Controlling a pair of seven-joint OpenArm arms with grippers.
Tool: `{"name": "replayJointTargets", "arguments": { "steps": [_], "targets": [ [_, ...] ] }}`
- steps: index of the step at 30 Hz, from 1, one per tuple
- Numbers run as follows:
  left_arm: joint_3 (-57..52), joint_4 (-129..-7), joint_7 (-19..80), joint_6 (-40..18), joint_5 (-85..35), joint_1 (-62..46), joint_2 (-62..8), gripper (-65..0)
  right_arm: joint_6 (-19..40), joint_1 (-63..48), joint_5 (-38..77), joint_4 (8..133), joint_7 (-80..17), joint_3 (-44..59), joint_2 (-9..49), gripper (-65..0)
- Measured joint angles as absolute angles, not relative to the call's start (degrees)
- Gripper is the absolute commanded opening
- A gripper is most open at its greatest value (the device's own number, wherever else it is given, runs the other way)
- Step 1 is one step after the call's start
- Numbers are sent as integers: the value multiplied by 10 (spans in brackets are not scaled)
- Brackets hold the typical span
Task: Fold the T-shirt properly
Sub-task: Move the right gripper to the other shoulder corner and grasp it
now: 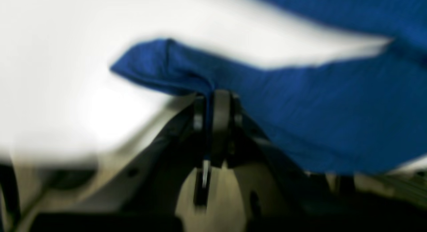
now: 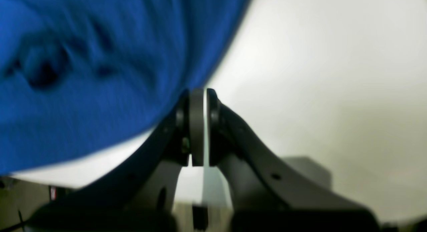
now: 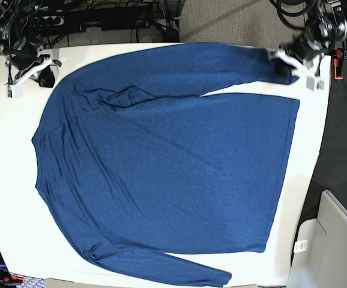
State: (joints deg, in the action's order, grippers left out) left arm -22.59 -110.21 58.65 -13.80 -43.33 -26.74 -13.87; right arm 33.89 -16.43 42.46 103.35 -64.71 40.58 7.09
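Note:
The dark blue long-sleeved T-shirt [image 3: 173, 156] lies spread flat on the white table [image 3: 5, 192], neck to the left and hem to the right. My left gripper [image 1: 208, 97] is shut on the far sleeve's cuff [image 1: 160, 63]; blue cloth runs between its fingers. In the base view it sits at the top right [image 3: 286, 65]. My right gripper [image 2: 196, 92] is shut, and the shirt's edge [image 2: 100, 75] lies clear of its tips. In the base view it is at the far shoulder, top left [image 3: 46, 78]. Both wrist views are blurred.
Cables and a power strip [image 3: 95, 18] lie beyond the table's far edge. A black surface [image 3: 341, 138] and a grey bin [image 3: 335, 240] stand to the right of the table. The near sleeve [image 3: 161, 267] lies along the table's front edge.

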Motion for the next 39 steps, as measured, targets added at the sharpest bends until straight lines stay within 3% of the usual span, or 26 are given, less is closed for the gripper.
{"name": "replayJointTargets", "arguments": {
  "steps": [7, 13, 17, 26, 39],
  "targets": [
    [-226, -1140, 609, -137, -434, -220, -140, -650, 336, -158, 399, 1033, -647, 406, 79, -635],
    [-226, -1141, 645, -138, -432, -195, -140, -650, 335, -160, 379, 1033, -649, 406, 77, -484],
    [-226, -1142, 645, -138, -433, -195, -140, -650, 335, -156, 376, 1030, -649, 406, 77, -433],
    [-226, -1141, 645, -138, -433, -197, -140, -650, 339, -78, 397, 912, -631, 408, 74, -425],
    [-226, -1140, 645, -137, -432, -206, -138, -650, 346, -38, 421, 858, -609, 408, 34, -427]
  ]
}}
